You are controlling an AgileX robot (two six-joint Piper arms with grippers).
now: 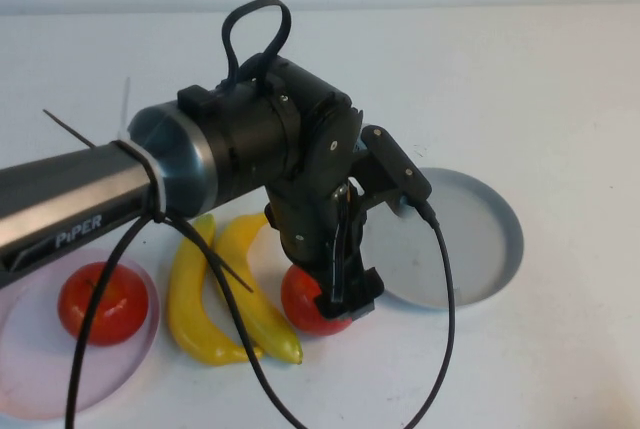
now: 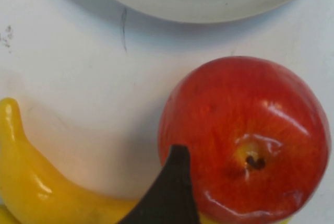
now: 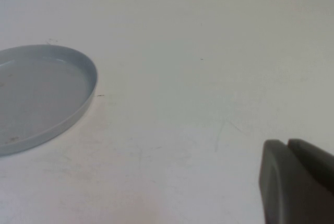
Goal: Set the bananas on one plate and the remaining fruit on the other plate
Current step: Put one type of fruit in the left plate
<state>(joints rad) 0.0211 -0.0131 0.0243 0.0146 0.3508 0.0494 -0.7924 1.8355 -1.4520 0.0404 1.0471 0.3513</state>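
My left gripper [image 1: 328, 299] hangs straight down over a red apple [image 1: 305, 307] on the table, open, with the apple between its fingers. In the left wrist view one dark finger [image 2: 172, 192] stands against the side of this apple [image 2: 245, 140]; the other finger is out of view. Two yellow bananas [image 1: 195, 299] [image 1: 258, 294] lie side by side just left of it. A second red apple [image 1: 103, 301] sits on the pale pink plate [image 1: 30, 379] at the front left. The grey-blue plate [image 1: 480, 239] is empty on the right. My right gripper [image 3: 287, 144] is shut and empty over bare table.
The left arm's black body and loose cables [image 1: 440, 279] hang across the middle of the high view and hide the table behind them. The grey-blue plate's rim [image 2: 209, 10] lies just beyond the apple. The white table [image 3: 198, 51] stretches to the right of that plate.
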